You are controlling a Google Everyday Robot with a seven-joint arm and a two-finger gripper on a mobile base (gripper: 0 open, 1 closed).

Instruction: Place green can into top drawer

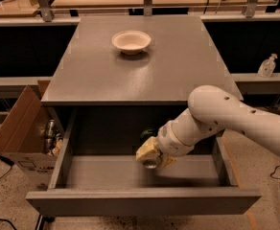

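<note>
The top drawer is pulled wide open below the grey cabinet top. My gripper is inside the drawer, low over the middle of its floor. Its cream fingers are opening around the green can. The can is tilted, its silver end faces the camera, and most of its green body is hidden by the fingers. I cannot tell whether the can touches the drawer floor. My white arm reaches in from the right.
A cream shallow bowl stands on the cabinet top at the back. A brown cardboard box holding several items stands on the floor to the left of the drawer. A clear pump bottle stands on a ledge at the right.
</note>
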